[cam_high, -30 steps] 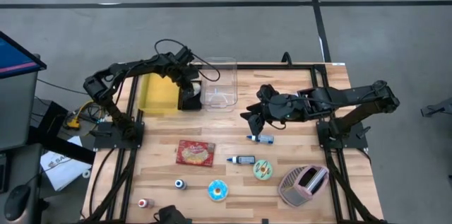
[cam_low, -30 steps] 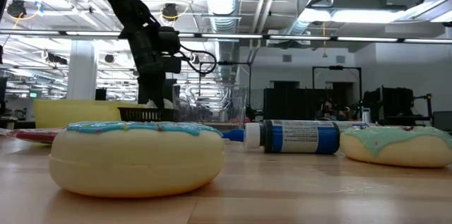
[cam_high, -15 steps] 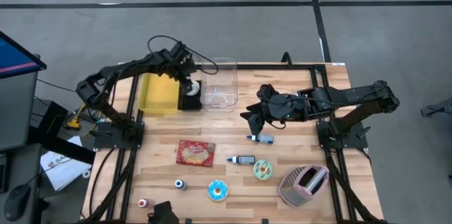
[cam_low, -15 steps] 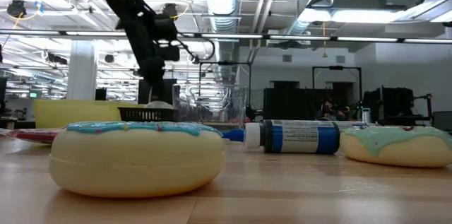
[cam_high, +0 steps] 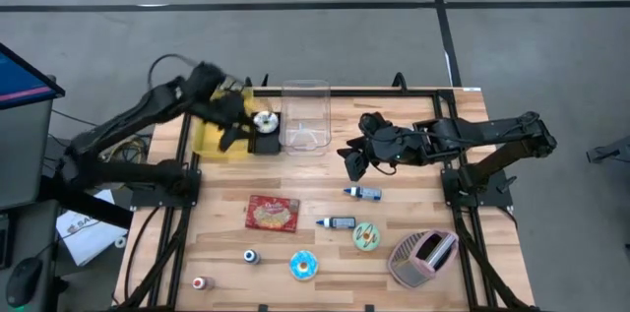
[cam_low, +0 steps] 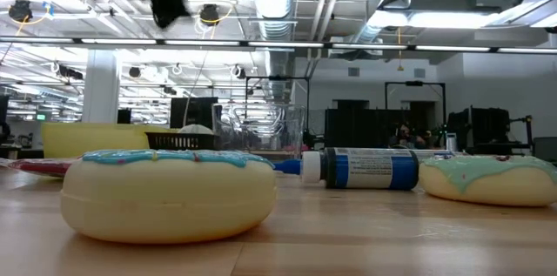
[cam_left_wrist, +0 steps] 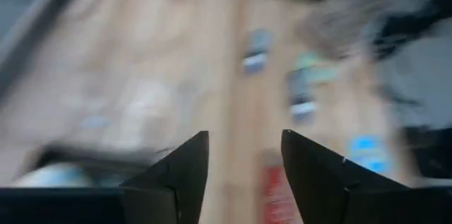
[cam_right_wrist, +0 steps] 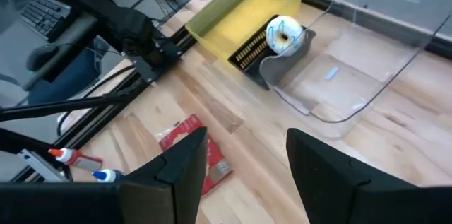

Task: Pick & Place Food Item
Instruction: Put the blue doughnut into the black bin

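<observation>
one white donut (cam_high: 263,121) sits in the black basket (cam_high: 266,138), just beside the left claw (cam_high: 228,120).

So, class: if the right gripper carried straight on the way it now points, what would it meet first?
The right gripper, jaws open, points across the table toward the clear bin and the black basket holding a white donut. Bare wood lies directly ahead; the clear bin's near edge probably comes first, though depth is uncertain.

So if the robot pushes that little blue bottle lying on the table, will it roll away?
Probably, if pushed from the side: the blue-labelled bottle is round and lies on its side on the flat wooden table. It looks small, so likely light. Its narrower cap end might make it curve.
</observation>
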Motion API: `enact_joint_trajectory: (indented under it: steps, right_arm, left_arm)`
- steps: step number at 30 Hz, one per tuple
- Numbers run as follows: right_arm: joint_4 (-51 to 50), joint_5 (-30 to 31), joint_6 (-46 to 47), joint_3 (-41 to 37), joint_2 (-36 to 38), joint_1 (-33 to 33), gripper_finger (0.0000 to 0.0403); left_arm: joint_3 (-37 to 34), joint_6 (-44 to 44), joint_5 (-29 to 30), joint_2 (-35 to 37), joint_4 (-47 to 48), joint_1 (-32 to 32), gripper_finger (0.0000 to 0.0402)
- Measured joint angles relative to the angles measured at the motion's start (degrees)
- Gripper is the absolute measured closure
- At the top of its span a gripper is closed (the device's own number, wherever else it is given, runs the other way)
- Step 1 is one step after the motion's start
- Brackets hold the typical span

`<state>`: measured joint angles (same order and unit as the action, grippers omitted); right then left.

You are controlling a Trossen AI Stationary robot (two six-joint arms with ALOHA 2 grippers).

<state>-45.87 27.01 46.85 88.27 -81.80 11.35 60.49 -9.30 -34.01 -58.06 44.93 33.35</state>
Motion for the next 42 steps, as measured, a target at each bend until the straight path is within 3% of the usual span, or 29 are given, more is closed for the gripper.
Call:
enact_joint_trajectory:
  steps: [3, 8, 11, 15, 25, 30, 35, 42]
  right_arm:
    - [0.00, 0.08, -0.86, 0.00, 0.00, -0.18, 0.0216]
    - [-0.21, 0.08, -1.21, 0.00, 0.00, 0.63, 0.0216]
    - [-0.73, 0.02, -0.94, 0.00, 0.00, 1.89, 0.0216]
    - [-1.79, -0.10, 0.36, 0.00, 0.00, 3.35, 0.0216]
    - [-6.98, -0.14, 10.06, 0.00, 0.44, 9.76, 0.0216]
    - [-11.31, -0.07, 17.28, 0.07, 0.98, 16.52, 0.0216]
    - [-13.45, 1.36, 20.21, 0.06, 0.98, 23.12, 0.0216]
    - [-13.33, 6.01, 23.26, 0.04, 0.96, 30.57, 0.0216]
  left_arm:
    - [0.00, 7.89, 3.52, 4.80, -1.71, -12.52, 0.0246]
    - [0.00, 19.67, 20.52, 6.17, -1.85, -34.91, 0.0245]
    - [0.00, 25.76, 26.90, 3.05, -2.14, -44.90, 0.0232]
    - [0.00, 28.83, 28.63, -4.47, -4.24, -52.86, 0.0211]
    - [6.46, 16.74, 24.21, -21.66, -8.70, -57.35, 0.0197]
    - [10.21, 11.22, 27.22, -28.06, -9.87, -60.23, 0.0197]
    - [13.73, 14.63, 35.79, -33.97, -12.29, -63.14, 0.0197]
    - [17.22, 21.01, 37.06, -41.99, -12.69, -63.16, 0.0197]
